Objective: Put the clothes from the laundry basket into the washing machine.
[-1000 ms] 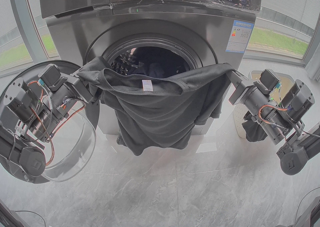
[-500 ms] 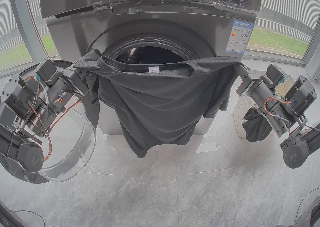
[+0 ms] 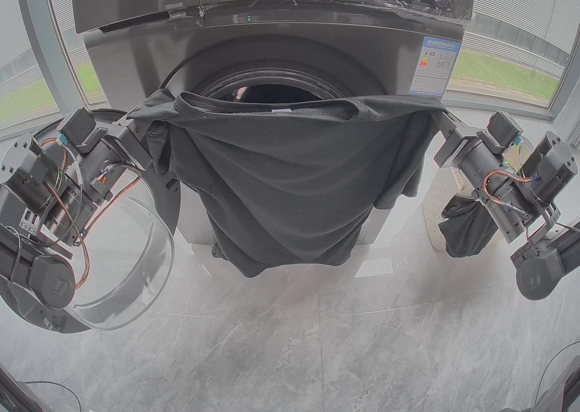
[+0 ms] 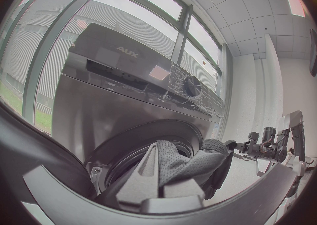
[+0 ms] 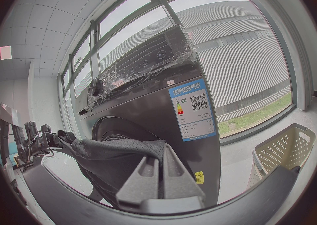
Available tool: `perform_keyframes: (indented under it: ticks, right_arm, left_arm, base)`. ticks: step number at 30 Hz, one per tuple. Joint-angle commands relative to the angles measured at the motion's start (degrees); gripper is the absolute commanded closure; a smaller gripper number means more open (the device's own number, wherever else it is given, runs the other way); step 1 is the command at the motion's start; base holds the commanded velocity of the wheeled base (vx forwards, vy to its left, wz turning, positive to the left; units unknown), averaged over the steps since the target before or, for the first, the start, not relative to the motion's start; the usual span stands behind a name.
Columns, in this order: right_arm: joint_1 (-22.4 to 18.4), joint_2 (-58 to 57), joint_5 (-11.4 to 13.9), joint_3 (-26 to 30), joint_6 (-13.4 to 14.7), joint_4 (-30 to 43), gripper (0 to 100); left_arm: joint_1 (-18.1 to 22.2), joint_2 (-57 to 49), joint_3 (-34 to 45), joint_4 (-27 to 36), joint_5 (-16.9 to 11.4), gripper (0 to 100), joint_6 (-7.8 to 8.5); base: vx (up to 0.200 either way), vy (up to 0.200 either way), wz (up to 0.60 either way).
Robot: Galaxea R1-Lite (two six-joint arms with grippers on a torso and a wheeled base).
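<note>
Across the front of the washing machine [image 3: 151, 69], the dark shirt [image 3: 284, 177] rises and pulls taut, left gripper [image 3: 138, 129] and right gripper [image 3: 440, 123] each clamped on a shoulder, seemingly high enough now to feed inside.

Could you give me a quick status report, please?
Both left gripper and right gripper shut on dark shirt. Shirt spread before washing machine opening, not inside. Nothing blocking; door open.

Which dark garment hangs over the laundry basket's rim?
The small bunched garment on the robot's right; the large T-shirt hangs spread before the washing machine.
</note>
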Motion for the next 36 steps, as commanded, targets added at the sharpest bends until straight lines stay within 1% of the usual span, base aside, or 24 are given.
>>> perform_keyframes:
  ticks: [1, 20, 22, 23, 25, 26, 28, 30, 31, 32, 34, 36]
  right_arm:
    - [-0.2, -0.1, 0.0, -0.3, 0.0, 0.1, 100]
    - [-0.3, 0.1, 0.2, 0.5, 0.1, 0.2, 100]
    - [0.1, 0.5, 0.2, 2.0, 0.1, 0.4, 100]
    - [0.7, 0.6, 0.2, 3.8, 0.1, 0.4, 100]
    - [1.1, 0.8, 0.2, 5.4, 0.0, 0.5, 100]
    - [2.0, 1.7, 0.2, 7.0, 0.0, 0.3, 100]
    - [3.7, 2.8, 0.1, 8.2, 0.1, 0.3, 100]
    - [5.7, 3.7, -0.1, 8.5, 0.2, 0.3, 100]
    - [6.1, 3.9, -0.1, 8.5, 0.2, 0.3, 100]
    - [8.3, 5.3, -0.1, 8.1, 0.3, 0.3, 100]
    - [10.9, 8.6, -0.2, 7.6, 0.4, 0.1, 100]
    - [11.4, 10.0, -0.2, 7.4, 0.4, 0.0, 100]
  left_arm:
    - [0.5, 0.1, 0.0, -0.2, 0.0, 100, -0.32]
    - [0.9, 0.1, 1.2, -0.3, -0.5, 100, -0.32]
    - [0.1, 0.1, 1.4, -0.3, -0.7, 100, -0.14]
    - [-1.1, 0.1, 1.8, -0.4, -0.8, 100, 0.12]
    - [-2.2, 0.1, 2.2, -0.4, -0.8, 100, 0.12]
    - [-3.2, 0.1, 2.6, -0.3, -0.8, 100, 0.12]
    - [-4.1, 0.1, 2.8, -0.3, -1.0, 100, 0.21]
    - [-5.5, 0.1, 2.8, -0.3, -1.2, 100, 0.12]
    - [-5.7, 0.1, 2.9, -0.3, -1.2, 100, 0.12]
    - [-7.3, 0.3, 2.8, -0.3, -1.2, 100, 0.12]
    - [-8.9, 0.8, 2.6, -0.3, -1.2, 100, 0.12]
    - [-9.3, 1.0, 2.6, -0.3, -1.2, 100, 0.12]
  base:
    - [0.0, 0.0, 0.0]
    - [0.0, 0.0, 0.0]
    - [0.0, 0.0, 0.0]
    - [0.0, 0.0, 0.0]
    - [0.0, 0.0, 0.0]
    - [0.0, 0.0, 0.0]
    - [0.0, 0.0, 0.0]
    - [0.0, 0.0, 0.0]
    - [0.0, 0.0, 0.0]
    - [0.0, 0.0, 0.0]
    - [0.0, 0.0, 0.0]
    - [0.0, 0.0, 0.0]
